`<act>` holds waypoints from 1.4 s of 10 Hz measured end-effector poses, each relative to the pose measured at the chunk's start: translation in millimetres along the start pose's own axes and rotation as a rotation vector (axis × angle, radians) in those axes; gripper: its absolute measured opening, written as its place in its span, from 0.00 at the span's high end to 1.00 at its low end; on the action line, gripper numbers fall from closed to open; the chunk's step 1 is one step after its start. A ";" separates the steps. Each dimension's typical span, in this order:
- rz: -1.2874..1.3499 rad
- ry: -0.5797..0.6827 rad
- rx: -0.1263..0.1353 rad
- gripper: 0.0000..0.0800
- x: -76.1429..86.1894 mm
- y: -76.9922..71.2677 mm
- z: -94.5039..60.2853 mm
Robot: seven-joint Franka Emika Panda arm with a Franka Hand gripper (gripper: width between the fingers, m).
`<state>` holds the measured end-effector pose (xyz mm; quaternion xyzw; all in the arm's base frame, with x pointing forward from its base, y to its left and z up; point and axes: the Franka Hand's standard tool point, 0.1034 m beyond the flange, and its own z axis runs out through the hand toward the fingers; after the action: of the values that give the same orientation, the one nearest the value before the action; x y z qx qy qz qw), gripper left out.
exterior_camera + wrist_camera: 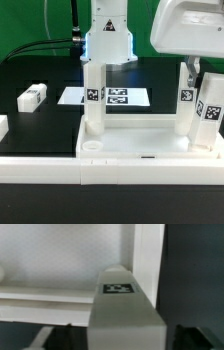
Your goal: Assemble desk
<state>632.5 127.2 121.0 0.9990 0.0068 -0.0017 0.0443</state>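
The gripper (pixel 99 64) hangs straight down over an upright leg (pixel 93 100), its fingers to either side of the post's upper end. In the wrist view the post fills the gap between them. Whether the pads are pressing on it or stand just off it cannot be told.

The foot of this leg meets the desk top (pixel 135 150) at the front corner on the exterior view's right; whether it is seated in its socket is not visible. From there, two more upright legs (pixel 187 100) stand toward nine o'clock, one close by and one at the tray's other end. A loose leg (pixel 32 96) lies flat on the black table toward nine o'clock, well apart. The marker board (pixel 140 97) lies toward ten o'clock, behind the tray.

The leg looks like stiff, light, hollow plastic, unlikely to crush but smooth enough to slip or twist in the pads. Its flat opposite faces suit a two-finger hold. The best place is probably high on the post, square across two faces, so the foot stays free to enter the socket.
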 end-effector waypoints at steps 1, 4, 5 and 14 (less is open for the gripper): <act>0.003 0.000 0.000 0.49 0.1 0.4 0.0; 0.003 0.000 0.000 0.64 0.2 0.8 0.0; 0.018 0.000 0.001 0.64 0.2 0.7 0.0; 0.764 -0.020 0.088 0.64 2.1 10.5 1.6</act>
<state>634.7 116.7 120.3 0.9304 -0.3666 0.0048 -0.0012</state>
